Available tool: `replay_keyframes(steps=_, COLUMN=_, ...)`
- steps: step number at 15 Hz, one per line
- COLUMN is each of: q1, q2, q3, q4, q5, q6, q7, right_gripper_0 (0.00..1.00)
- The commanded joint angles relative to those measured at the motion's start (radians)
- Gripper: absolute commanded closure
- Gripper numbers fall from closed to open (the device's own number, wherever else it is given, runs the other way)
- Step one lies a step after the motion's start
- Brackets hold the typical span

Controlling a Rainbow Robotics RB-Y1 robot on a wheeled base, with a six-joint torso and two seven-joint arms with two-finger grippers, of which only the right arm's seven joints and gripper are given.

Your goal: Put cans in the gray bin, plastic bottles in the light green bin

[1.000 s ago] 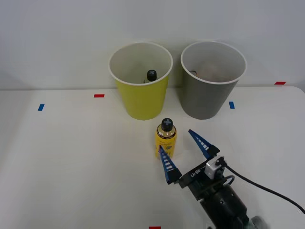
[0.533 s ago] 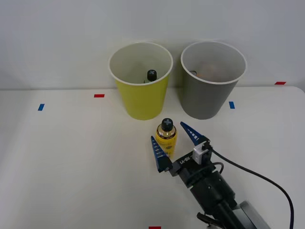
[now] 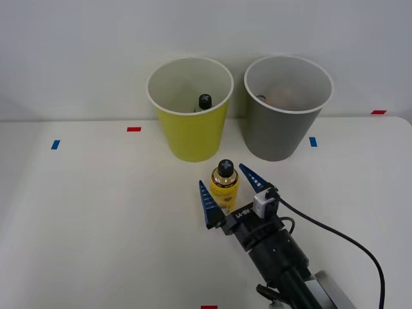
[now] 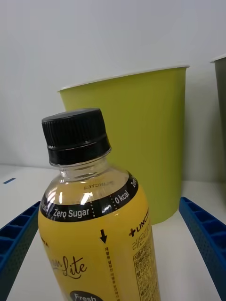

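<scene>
Right gripper [image 3: 227,190] advancing since earlier frame, jaws wide, now straddling yellow bottle [image 3: 225,187]; likely full, rigid, slick; gripping label band advisable.

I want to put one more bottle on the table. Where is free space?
The table is bare left of the light green bin and right of the gray bin. It is crowded before the bins, where the open right tool flanks the yellow bottle.

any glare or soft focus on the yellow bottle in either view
Right wrist view: small bright glints on the yellow bottle below its cap, label text readable, light green bin behind still fairly crisp. Front view: even light, faint shadows, a glint on the cap.
</scene>
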State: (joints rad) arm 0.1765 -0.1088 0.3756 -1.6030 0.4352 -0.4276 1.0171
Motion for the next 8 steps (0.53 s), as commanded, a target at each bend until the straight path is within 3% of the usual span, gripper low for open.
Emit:
replay_keyframes(steps=1, q1=0.003, q2=0.009, q3=-0.014, q4=0.0, q5=0.008, q6=0.0, q7=0.001, right_gripper_0=0.01)
replay_keyframes(steps=8, q1=0.005, q2=0.015, q3=-0.004, q4=0.0, q5=0.008, q6=0.003, q7=-0.003, right_gripper_0=0.01)
